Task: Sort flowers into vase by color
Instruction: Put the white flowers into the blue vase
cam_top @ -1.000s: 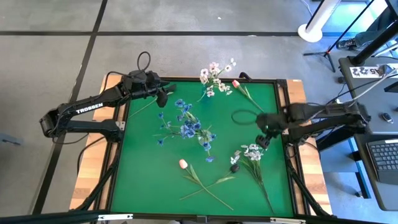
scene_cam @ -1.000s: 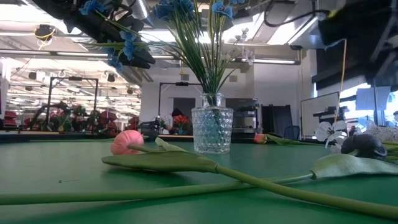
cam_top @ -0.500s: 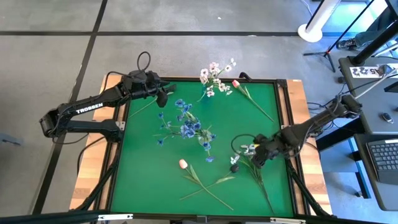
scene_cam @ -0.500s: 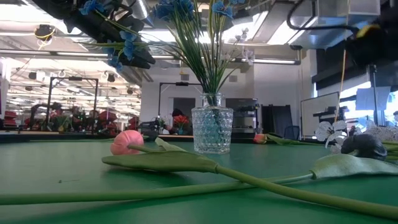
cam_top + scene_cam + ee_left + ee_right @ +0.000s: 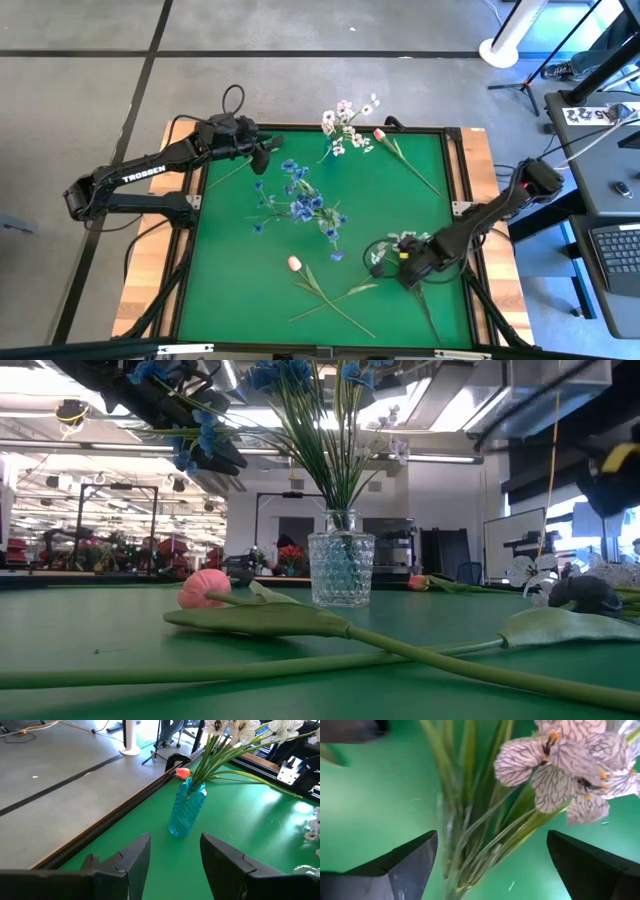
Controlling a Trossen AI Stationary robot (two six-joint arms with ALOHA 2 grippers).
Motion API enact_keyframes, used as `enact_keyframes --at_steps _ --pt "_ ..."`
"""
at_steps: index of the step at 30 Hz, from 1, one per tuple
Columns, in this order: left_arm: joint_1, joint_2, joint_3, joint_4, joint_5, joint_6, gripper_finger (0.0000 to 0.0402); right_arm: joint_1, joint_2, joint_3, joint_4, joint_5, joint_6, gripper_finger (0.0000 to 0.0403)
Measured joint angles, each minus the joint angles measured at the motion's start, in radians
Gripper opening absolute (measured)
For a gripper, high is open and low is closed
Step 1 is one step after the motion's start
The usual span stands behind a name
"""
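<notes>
A spray of white flowers [image 5: 404, 241] lies flat on the green mat near the right front, next to a dark bud [image 5: 377, 270]. My right gripper [image 5: 406, 270] hangs over it, pointing down and open. In the right wrist view its fingers [image 5: 491, 840] stand on either side of the green stems [image 5: 470, 820], with the veined blossoms [image 5: 560, 760] ahead. Blue flowers [image 5: 300, 200] stand in a clear glass vase [image 5: 340, 568] mid-table. White flowers stand in a blue vase [image 5: 187, 809] at the far edge. My left gripper [image 5: 264, 155] waits open at the far left, raised.
A peach tulip [image 5: 294, 263] with a long leafy stem lies near the front edge. A pink tulip [image 5: 379, 133] lies at the far right beside the blue vase. The mat's raised black frame [image 5: 455, 180] borders the work area. Bare mat lies at the near left.
My right gripper has swung from the table's right middle toward the near edge and come down over the white spray, rolling its wrist on the way. It has stayed open. The flowers have not moved.
</notes>
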Motion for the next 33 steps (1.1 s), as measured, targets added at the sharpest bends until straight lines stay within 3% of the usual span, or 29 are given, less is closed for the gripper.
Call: enact_keyframes --at_steps 4,8,18,22,24,29,33 --pt "0.000 0.000 0.000 -0.001 0.000 0.000 0.0168 -0.001 0.054 0.003 -0.004 -0.018 -0.001 0.0368" --pt "0.000 0.000 0.000 -0.003 0.000 0.000 0.0168 -0.004 0.067 0.004 -0.021 -0.036 -0.012 0.0322" --pt "0.000 0.000 0.000 -0.003 0.000 0.001 0.0168 -0.004 0.063 0.001 -0.062 -0.034 -0.056 0.0102" --pt "0.000 0.000 0.000 -0.003 0.000 0.001 0.0168 -0.004 0.040 0.010 -0.084 0.029 -0.065 0.0024" --pt "0.001 0.000 0.000 -0.003 0.000 0.001 0.0168 -0.005 0.008 0.027 -0.112 0.087 -0.066 0.0012" --pt "0.000 0.000 0.000 -0.003 -0.001 0.001 0.0168 -0.012 -0.076 0.092 -0.254 0.234 -0.056 0.0030" --pt "0.000 0.000 0.000 -0.002 -0.001 0.001 0.0168 -0.023 -0.155 0.165 -0.368 0.436 -0.054 0.0011"
